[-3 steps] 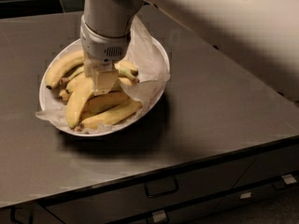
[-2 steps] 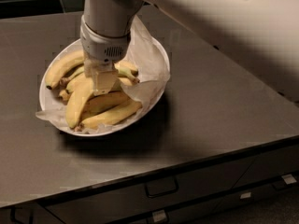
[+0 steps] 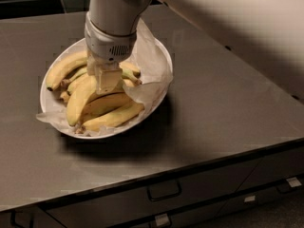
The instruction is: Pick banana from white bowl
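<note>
The white bowl (image 3: pixel 44 88) sits on the left part of a dark counter, lined with crumpled translucent paper (image 3: pixel 147 56). It holds several bananas. The banana (image 3: pixel 77 101), thick, strongly curved and pale yellow, lies in the bowl's front left. My gripper (image 3: pixel 108 85) hangs down at a slant from the grey wrist into the middle of the bowl, its tip resting at the upper end of that banana, among the others. The wrist hides the bananas behind it.
The dark grey counter (image 3: pixel 223 108) stretches right of the bowl and in front of it. Its front edge runs above drawers with handles (image 3: pixel 164 191). My pale arm (image 3: pixel 228 23) crosses the top right. The paper lining stands up at the bowl's right side.
</note>
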You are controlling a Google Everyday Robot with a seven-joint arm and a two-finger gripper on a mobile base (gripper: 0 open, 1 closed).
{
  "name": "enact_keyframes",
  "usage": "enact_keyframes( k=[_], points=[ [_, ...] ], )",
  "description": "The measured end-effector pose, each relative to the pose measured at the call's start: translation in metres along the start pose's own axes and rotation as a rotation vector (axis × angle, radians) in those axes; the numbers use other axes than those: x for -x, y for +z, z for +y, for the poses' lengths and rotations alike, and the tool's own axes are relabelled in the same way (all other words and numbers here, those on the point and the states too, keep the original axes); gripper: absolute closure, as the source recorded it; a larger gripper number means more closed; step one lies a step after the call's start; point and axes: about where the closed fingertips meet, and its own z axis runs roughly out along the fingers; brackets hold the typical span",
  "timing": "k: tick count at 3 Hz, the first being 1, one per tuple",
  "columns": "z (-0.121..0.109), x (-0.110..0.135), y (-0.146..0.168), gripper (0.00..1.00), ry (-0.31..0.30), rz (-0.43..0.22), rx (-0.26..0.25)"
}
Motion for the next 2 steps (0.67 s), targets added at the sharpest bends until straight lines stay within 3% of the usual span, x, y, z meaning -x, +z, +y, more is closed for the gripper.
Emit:
enact_keyframes(
  k=[2],
  points=[
    [0.0,-0.017,-0.036,1.0,0.026,-0.002,-0.086]
  ],
)
